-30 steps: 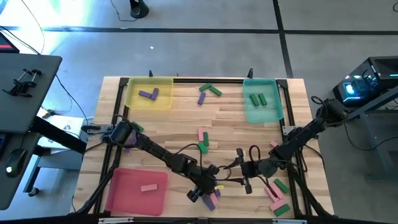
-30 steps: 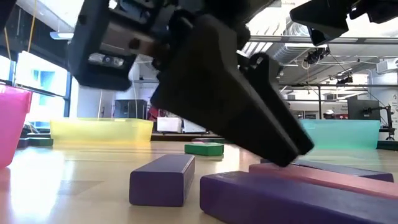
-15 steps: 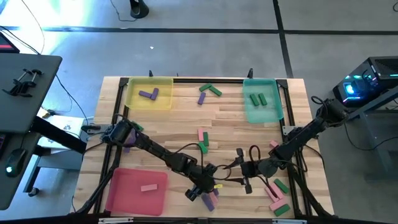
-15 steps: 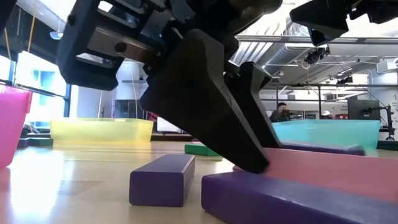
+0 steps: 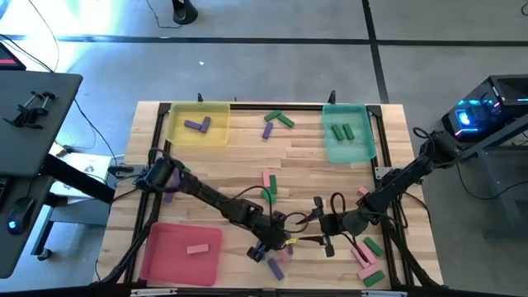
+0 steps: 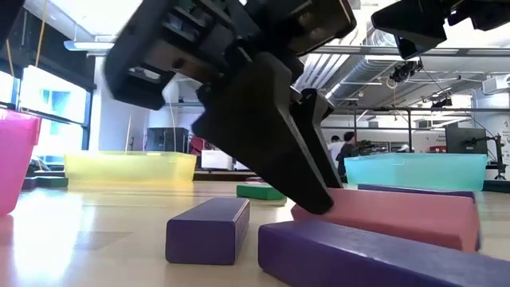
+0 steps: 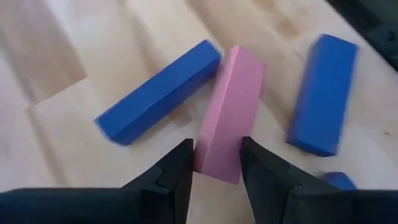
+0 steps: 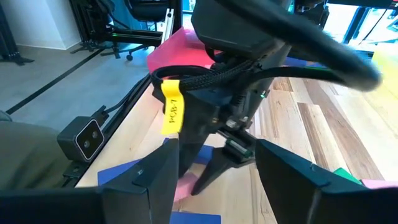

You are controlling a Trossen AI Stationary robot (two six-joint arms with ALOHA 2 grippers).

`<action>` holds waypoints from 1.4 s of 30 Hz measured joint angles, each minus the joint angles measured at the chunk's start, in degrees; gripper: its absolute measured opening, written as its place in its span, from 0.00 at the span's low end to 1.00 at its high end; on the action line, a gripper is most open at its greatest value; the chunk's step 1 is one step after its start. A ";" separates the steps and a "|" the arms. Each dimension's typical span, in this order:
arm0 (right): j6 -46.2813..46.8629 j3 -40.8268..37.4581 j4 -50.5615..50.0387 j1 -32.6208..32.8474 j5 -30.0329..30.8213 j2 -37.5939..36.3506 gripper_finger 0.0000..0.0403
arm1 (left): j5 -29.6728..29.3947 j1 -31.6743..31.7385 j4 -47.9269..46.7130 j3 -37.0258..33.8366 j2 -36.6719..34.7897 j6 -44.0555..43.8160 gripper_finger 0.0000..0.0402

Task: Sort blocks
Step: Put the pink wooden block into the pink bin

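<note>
The left gripper [image 7: 214, 163] has closed its fingers onto a pink block [image 7: 229, 114] among purple blocks [image 7: 158, 91] at the table's near edge and tipped one end up, ready for sorting, while the right gripper [image 8: 214, 163] waits open alongside.

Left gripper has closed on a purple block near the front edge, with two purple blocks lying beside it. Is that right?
Not quite. The block between the left gripper's fingers is pink, not purple, as the left wrist view shows. The rest holds: its fingers press the pink block's sides, and two purple blocks lie on either side of it.
</note>
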 joint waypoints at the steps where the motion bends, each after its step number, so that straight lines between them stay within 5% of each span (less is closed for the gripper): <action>1: 0.00 0.00 0.00 -0.02 0.00 0.00 0.49 | -0.84 0.12 0.02 0.02 0.02 -0.63 0.29; 17: 0.00 0.00 -0.14 0.00 0.07 0.00 0.49 | -3.85 0.34 1.22 -0.20 0.35 -1.46 0.52; 22: 0.00 0.00 -0.15 0.00 0.04 0.00 0.49 | -3.89 0.36 0.44 -0.13 0.34 -1.48 0.42; 29: 0.00 0.00 -0.17 0.00 0.04 0.00 0.49 | -4.82 0.49 -5.86 2.59 -0.23 -1.42 0.08; 37: 0.09 0.00 -0.24 0.00 0.04 0.00 0.49 | -25.72 -3.69 -30.69 14.15 -6.50 -4.51 0.09; 42: 1.36 0.00 -0.95 0.00 0.02 0.00 0.49 | -28.45 -8.06 -42.31 15.28 -11.29 -17.12 0.08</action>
